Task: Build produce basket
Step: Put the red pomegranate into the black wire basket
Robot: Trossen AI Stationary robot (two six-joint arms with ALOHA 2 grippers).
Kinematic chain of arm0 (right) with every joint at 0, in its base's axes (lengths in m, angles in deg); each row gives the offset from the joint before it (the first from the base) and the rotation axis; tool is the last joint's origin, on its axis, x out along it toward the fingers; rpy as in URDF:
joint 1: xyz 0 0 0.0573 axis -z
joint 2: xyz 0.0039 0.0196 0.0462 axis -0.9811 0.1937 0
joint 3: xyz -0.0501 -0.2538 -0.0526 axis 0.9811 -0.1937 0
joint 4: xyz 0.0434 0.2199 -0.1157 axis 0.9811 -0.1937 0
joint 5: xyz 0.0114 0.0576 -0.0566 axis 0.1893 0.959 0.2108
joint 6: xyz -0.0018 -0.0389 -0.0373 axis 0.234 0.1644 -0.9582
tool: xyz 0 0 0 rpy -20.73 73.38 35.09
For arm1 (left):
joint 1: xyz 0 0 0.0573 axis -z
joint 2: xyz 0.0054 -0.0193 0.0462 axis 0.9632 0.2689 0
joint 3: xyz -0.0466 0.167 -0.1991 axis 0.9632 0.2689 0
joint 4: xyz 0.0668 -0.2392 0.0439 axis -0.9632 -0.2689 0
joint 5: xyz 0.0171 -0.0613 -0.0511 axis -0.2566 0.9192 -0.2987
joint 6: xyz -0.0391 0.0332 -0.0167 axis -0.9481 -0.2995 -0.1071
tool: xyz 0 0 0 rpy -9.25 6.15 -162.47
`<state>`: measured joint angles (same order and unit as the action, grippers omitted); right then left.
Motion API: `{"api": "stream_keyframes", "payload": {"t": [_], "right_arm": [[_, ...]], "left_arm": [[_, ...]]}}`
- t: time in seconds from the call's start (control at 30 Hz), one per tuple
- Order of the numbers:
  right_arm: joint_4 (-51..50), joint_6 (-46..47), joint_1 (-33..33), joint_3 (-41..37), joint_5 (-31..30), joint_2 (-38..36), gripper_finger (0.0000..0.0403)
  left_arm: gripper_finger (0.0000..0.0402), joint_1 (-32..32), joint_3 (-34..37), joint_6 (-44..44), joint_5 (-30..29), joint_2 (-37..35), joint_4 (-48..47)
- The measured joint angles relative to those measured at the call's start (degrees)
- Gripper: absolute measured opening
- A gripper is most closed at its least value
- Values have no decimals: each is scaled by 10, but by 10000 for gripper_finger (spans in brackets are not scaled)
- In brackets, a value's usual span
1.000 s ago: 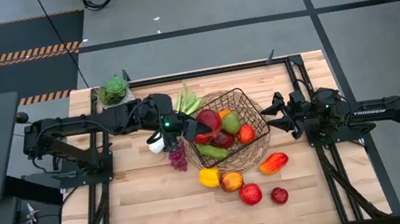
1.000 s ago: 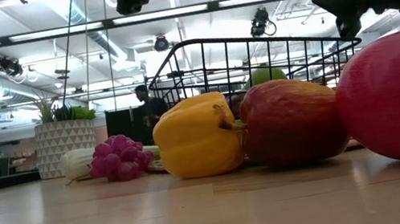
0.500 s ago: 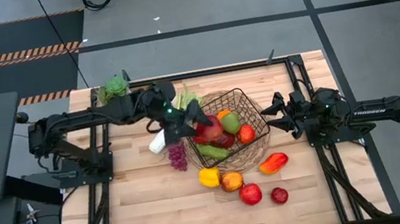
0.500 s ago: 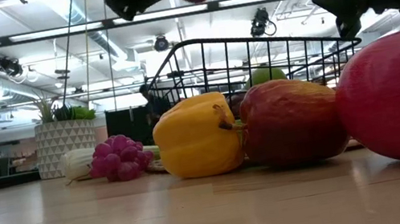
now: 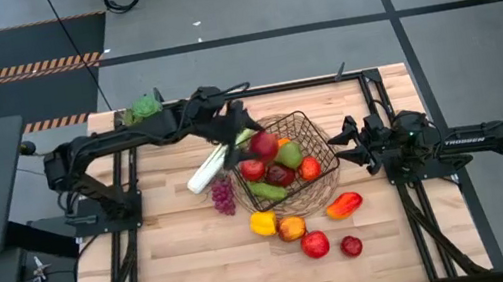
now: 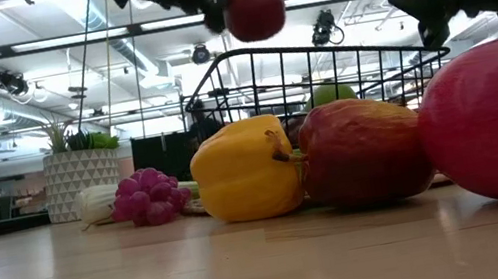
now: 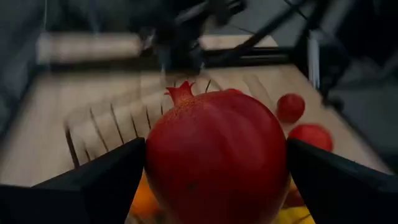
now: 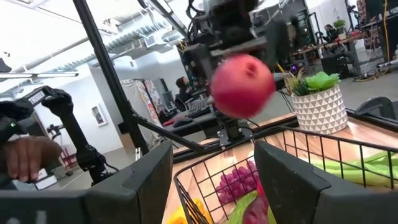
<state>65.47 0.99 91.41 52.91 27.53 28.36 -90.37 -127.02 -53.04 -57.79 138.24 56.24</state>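
1. Left gripper: fingers pinch a round, dark-red pomegranate with a crowned tip by its sides, held in the air over the far-left part of the dark wire-mesh basket with a woven base.
2. Right gripper: fingers apart and empty, hovering just beside the basket's right edge.
3. Basket contents: red apples, a green pear and an orange, already heaped.
4. Outside it: long white-green leek, purple grapes, yellow pepper, red-yellow apple, orange-red pepper, and two red fruits nearer the front.
5. Risk: if let go from this height, the pomegranate would likely bounce off the heap or strike the wire rim and roll onto the table.
6. Risk: the smooth round skin, gripped at its widest, may slip early.
7. Risk: lowering further could snag the fingers on the mesh or shove the basket toward the right gripper.
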Motion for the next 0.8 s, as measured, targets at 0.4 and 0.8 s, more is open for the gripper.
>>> {"api": "stream_keyframes", "payload": {"t": [0.4,0.8], "right_arm": [[0,0,0,0,0,0,231],[0,0,0,0,0,0,231]], "left_arm": [[382,5,0,-554,-17,16,-8],[382,8,0,-591,-17,15,-7]]}}
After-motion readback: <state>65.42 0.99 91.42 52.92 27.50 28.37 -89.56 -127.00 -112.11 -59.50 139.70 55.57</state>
